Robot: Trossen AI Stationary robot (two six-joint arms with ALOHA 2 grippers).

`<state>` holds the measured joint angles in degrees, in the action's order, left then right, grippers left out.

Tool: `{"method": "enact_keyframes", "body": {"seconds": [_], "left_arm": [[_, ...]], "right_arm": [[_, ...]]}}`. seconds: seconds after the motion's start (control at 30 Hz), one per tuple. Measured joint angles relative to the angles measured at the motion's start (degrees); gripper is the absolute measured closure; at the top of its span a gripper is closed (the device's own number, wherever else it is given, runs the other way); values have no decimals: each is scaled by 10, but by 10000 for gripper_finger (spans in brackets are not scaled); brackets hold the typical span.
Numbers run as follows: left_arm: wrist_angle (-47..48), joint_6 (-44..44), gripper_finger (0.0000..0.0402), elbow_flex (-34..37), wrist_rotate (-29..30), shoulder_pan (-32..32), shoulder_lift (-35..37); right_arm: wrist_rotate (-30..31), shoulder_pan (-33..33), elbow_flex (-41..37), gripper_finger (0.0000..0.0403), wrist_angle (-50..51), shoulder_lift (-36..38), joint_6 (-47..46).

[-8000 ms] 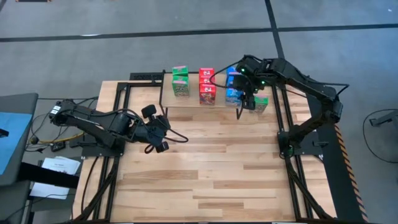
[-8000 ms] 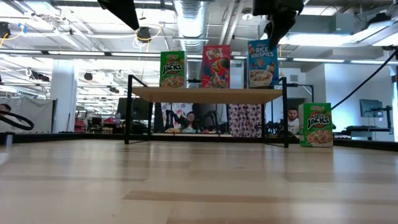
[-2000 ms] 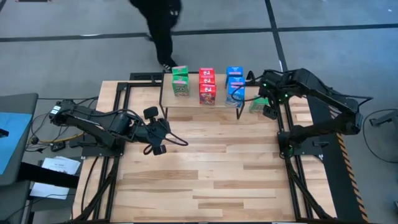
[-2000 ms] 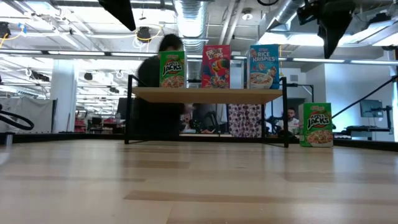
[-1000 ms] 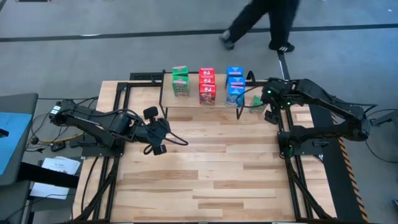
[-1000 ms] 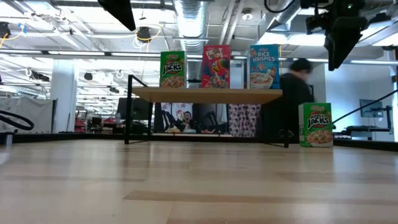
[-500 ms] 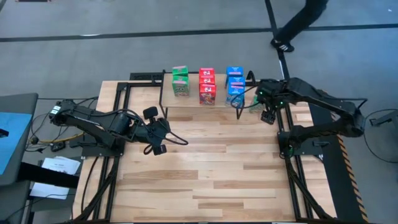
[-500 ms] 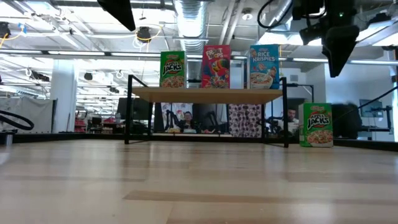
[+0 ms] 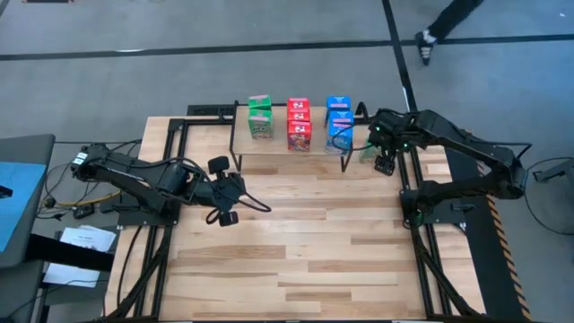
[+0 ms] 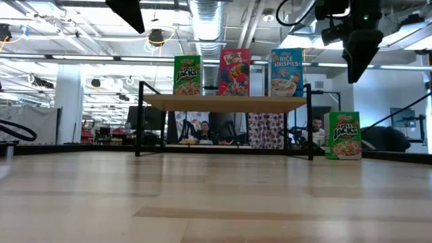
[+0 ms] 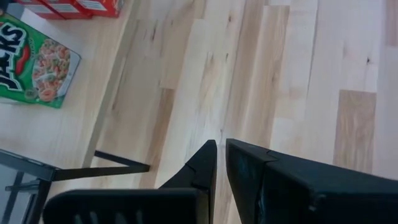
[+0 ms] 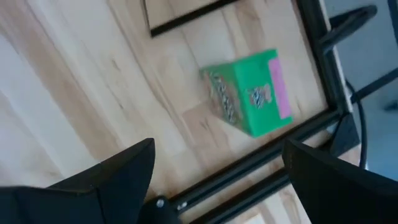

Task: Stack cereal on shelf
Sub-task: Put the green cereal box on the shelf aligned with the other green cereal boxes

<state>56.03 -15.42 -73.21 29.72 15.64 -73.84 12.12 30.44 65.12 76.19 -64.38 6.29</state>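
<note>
The shelf (image 9: 291,151) stands at the desk's (image 9: 296,242) far edge, its long axis running along that edge. On it, cereal boxes stand upright in three files running front to back: green (image 9: 260,128) toward the left, red (image 9: 299,135) in the middle, blue (image 9: 338,136) toward the right. In the low view their printed fronts face the near edge: an Apple Jacks box (image 10: 187,75), a red box (image 10: 234,71) and a Rice Krispies box (image 10: 286,71), each with its long axis vertical. How many boxes stand behind each front one cannot be told for sure.

One more green box, the loose box (image 10: 343,135), stands upright on the desk itself, just beside the shelf's right legs, near the far right corner. Its front also faces the near edge, its long axis vertical. In the right wrist view this box (image 12: 247,93) sits between a shelf leg and the black frame rail.

The right end effector (image 9: 386,161) hangs above the loose box, apart from it, its fingers spread wide and holding nothing.

The left end effector (image 9: 226,202) waits over the desk's left half, well apart from the shelf, its fingers (image 11: 205,167) pressed together on nothing.

A person's leg (image 9: 446,20) shows on the floor beyond the desk
</note>
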Motion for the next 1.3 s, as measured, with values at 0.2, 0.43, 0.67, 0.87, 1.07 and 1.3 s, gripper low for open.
{"method": "enact_keyframes", "body": {"seconds": [0.2,0.43,0.67,0.87,1.07,1.3], "left_arm": [[3,-4,377,0,0,0,0],[3,-3,377,0,0,0,0],[3,-3,377,0,0,0,0],[2,-5,377,0,0,0,0],[2,-5,377,0,0,0,0],[2,-5,377,0,0,0,0]], "right_arm": [[-1,48,0,29,-21,0,41],[-61,131,0,29,-36,14,42],[-92,210,0,29,-58,37,-9],[-109,260,0,29,-66,37,-78],[-125,265,0,29,-62,32,-89],[-137,266,0,29,-98,31,-163]]}}
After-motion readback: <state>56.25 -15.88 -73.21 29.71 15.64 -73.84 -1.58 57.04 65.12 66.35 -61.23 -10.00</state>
